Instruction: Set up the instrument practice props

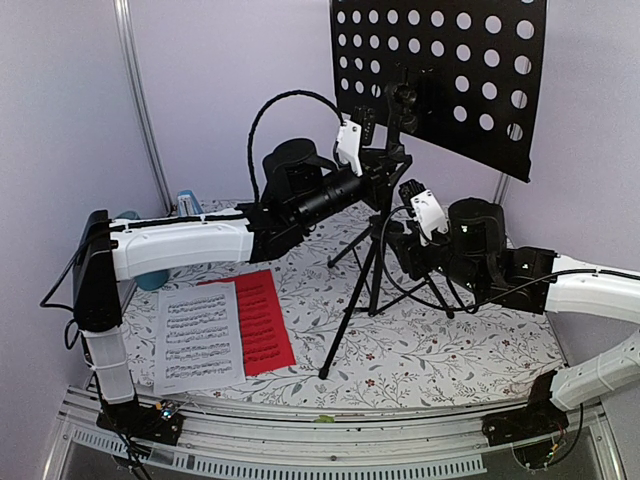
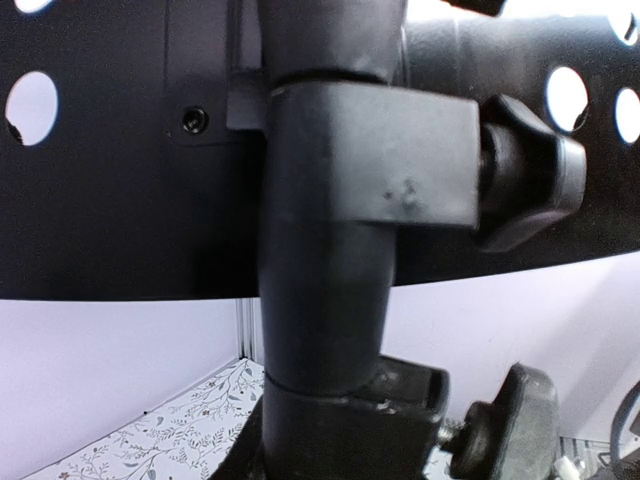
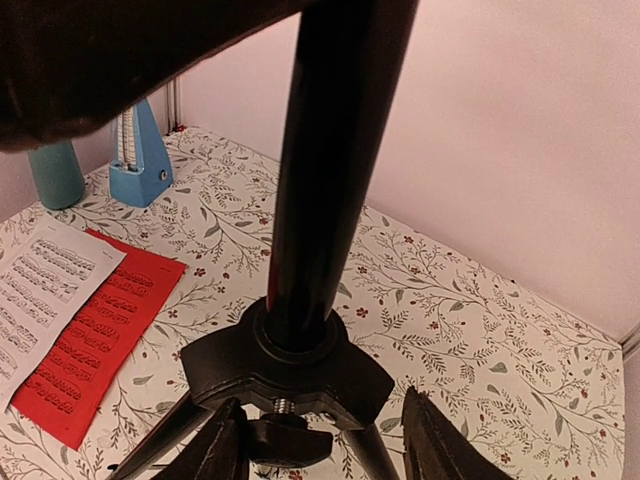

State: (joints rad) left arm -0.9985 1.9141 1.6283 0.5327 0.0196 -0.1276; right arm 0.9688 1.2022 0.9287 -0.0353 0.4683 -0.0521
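**Both arms at the music stand**

The black music stand [image 1: 372, 262] is standing upright on its three legs on the flowered table [image 1: 460, 350]. Its perforated desk [image 1: 440, 70] is sitting tilted at the top of the pole.

The left gripper [image 1: 365, 150] is reaching to the stand's upper pole, just under the desk. Its wrist camera is showing only the clamp [image 2: 370, 150] and its knob very close, so I cannot tell if the fingers are closing on anything.

The right gripper [image 3: 325, 400] is hovering low beside the stand. Its fingers [image 3: 225, 445] are standing apart, one on each side of the tripod hub [image 3: 285, 365], and are gripping nothing.

The white sheet of music [image 1: 198, 335] and the red sheet of music [image 1: 262, 320] are lying flat to the left of the stand, the white one partly covering the red one. The blue metronome [image 3: 135, 150] is standing further left of the stand, with the teal cup [image 3: 55, 175] just beside it.
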